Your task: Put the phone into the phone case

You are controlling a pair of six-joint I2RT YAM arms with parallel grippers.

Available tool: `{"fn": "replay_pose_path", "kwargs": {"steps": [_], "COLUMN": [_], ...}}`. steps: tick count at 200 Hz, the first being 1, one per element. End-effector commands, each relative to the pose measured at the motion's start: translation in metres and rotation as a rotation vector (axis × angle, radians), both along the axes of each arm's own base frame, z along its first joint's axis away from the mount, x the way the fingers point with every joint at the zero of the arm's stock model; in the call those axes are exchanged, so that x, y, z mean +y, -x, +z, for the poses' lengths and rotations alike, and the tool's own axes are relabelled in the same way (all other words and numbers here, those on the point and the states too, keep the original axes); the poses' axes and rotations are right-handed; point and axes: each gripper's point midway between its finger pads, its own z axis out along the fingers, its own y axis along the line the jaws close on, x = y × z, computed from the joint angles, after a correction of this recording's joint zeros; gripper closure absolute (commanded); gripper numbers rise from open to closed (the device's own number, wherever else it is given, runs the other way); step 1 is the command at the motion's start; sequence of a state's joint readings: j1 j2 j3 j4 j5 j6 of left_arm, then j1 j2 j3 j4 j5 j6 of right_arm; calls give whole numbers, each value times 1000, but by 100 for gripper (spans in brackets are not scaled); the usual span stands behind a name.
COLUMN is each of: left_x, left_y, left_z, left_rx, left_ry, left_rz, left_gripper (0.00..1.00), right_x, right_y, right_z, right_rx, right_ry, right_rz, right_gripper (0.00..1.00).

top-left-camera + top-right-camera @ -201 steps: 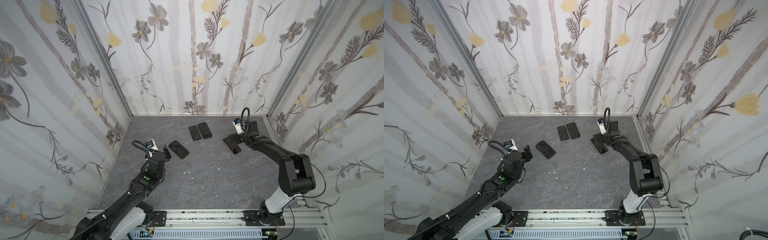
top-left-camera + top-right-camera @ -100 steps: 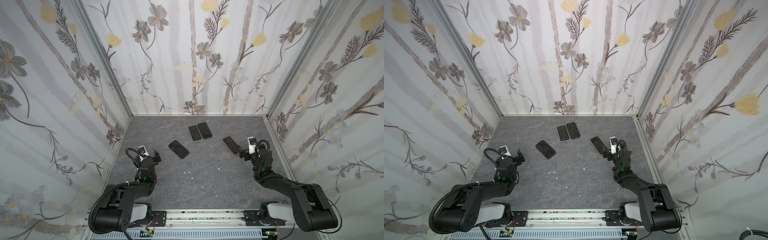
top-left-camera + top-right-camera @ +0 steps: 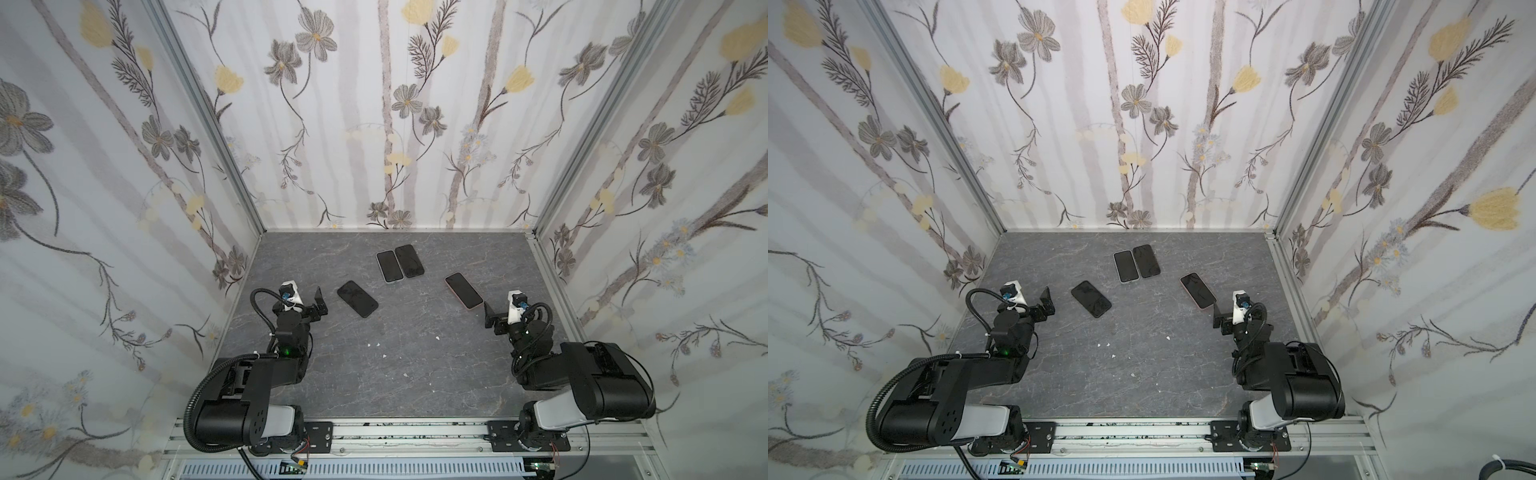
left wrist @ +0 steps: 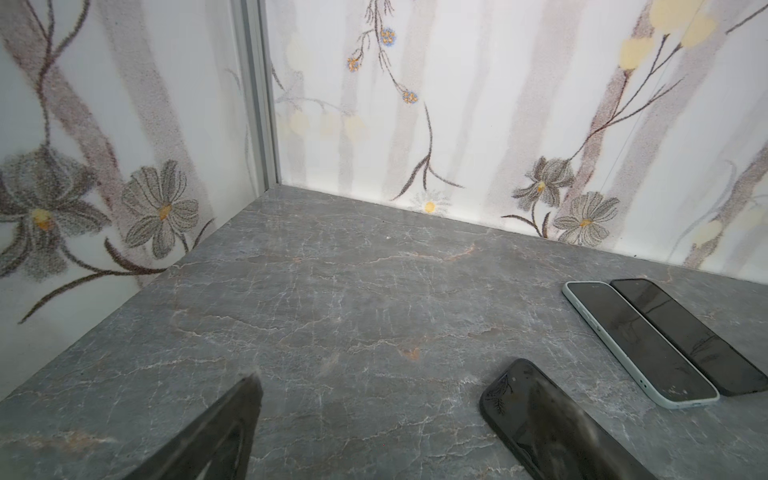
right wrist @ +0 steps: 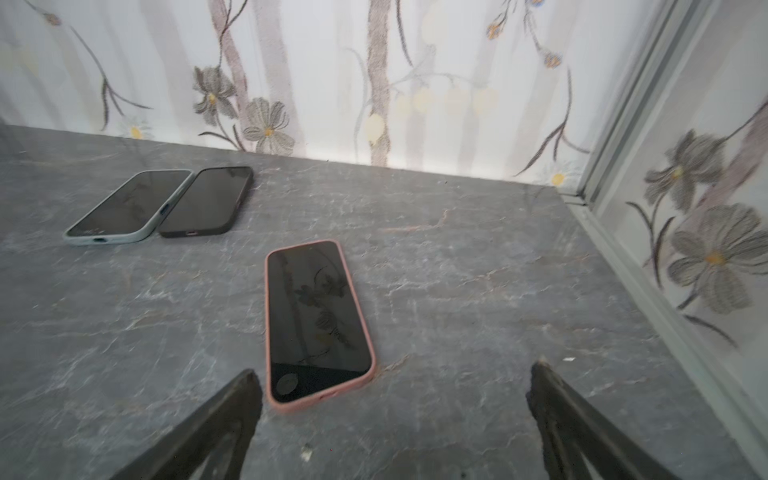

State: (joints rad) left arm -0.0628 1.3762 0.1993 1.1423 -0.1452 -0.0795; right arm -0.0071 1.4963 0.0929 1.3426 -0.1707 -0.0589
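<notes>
2 arms folded low at the near edge. left gripper [image 4: 395, 386] and right gripper [image 5: 395, 370]: jaws wide apart, both empty. 4 phones flat, screens up, on the grey table [image 3: 415, 353]. Nearest are the black phone [image 3: 357, 299] ahead of left and the pink-cased phone [image 3: 464, 290] ahead of right. Farther back, the mint-cased phone [image 3: 390, 266] and black-cased phone [image 3: 409, 261] lie side by side, touching.
</notes>
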Motion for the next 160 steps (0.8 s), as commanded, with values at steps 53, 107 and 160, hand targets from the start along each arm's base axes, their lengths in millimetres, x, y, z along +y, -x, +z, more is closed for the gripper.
{"fn": "replay_pose_path", "kwargs": {"steps": [53,107,160], "left_x": [29,29,27], "left_y": [-10,-10,-11], "left_z": [-6,-7,-8], "left_rx": [-62,-53,-46], "left_ry": [-4,-9,-8], "left_rz": [157,159,152], "left_gripper": [0,0,0], "right_x": [-48,-38,-34], "right_y": [-15,-26,-28], "right_z": [32,27,26], "right_rx": [-111,-65,-59], "right_ry": [-115,-95,-88], "right_rz": [-288,-232,-207], "right_gripper": [0,0,0]}}
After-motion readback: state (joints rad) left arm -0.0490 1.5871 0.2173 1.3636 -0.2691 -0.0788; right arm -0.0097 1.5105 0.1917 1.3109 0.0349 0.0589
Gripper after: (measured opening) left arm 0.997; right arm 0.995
